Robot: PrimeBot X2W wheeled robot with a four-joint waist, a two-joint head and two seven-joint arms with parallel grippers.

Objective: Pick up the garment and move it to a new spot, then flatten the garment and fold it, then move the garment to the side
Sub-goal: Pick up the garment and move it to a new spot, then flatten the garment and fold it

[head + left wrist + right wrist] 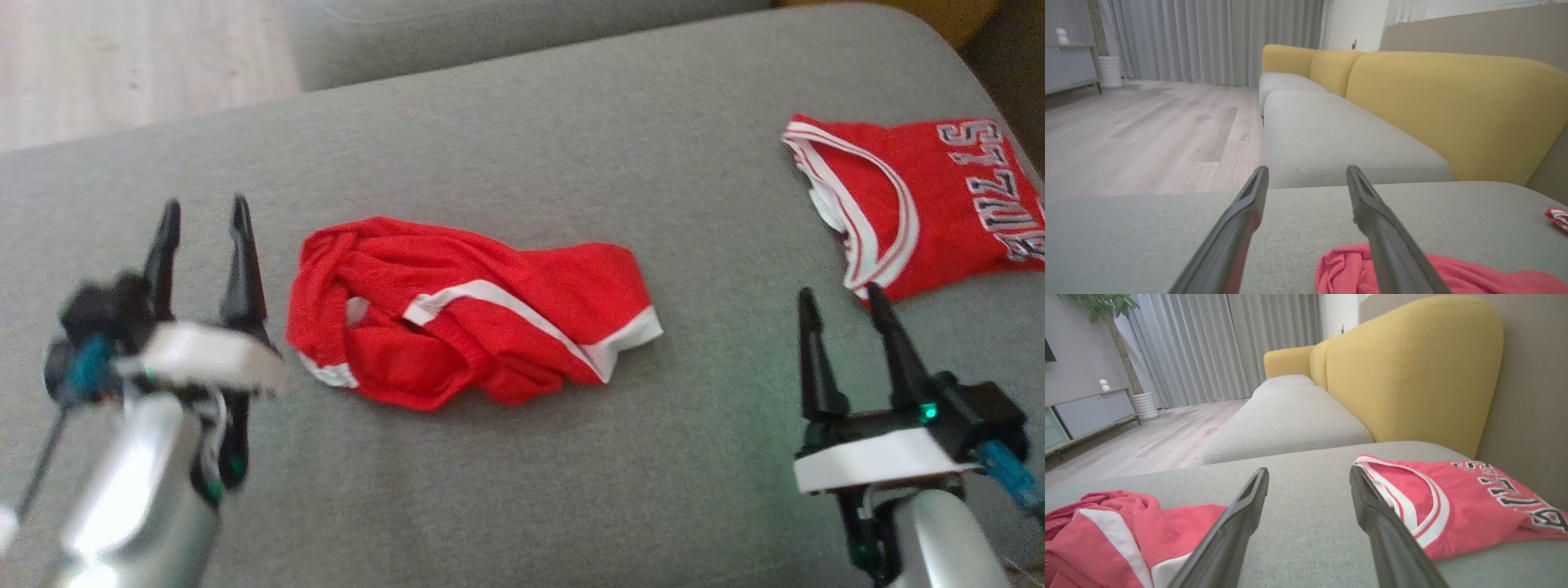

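- Grey sofa cushion carries everything, and the wooden floor lies beyond its far edge. It is broad, flat and bare, so I judge it will serve for spreading cloth.
- At the far left, my left gripper hovers just beside the garment's left edge without touching it. Its two fingers stand wide apart with nothing between them. The forearm rises from the lower left corner with the fingers pointing away from me. In the left wrist view the fingers lie low over the cushion, nearly level with it.
- In the middle lies the garment, red with a white stripe and a white hem, probably shorts. It rests on the cushion in a crumpled heap, bunched and twisted at its left end and smoother toward the right hem. Neither gripper holds it. My guess is that it sits in its new spot and that flattening is the next step, which is why a gripper waits on each side.
- Right of it, well apart from the hem, my right gripper is also fully spread and empty. Its fingers point away from me over bare cushion, and the wrist comes up from the lower right corner.
- At the far right, a red jersey with white trim and lettering lies fairly flat near the cushion's edge. It looks set aside and out of the working area.
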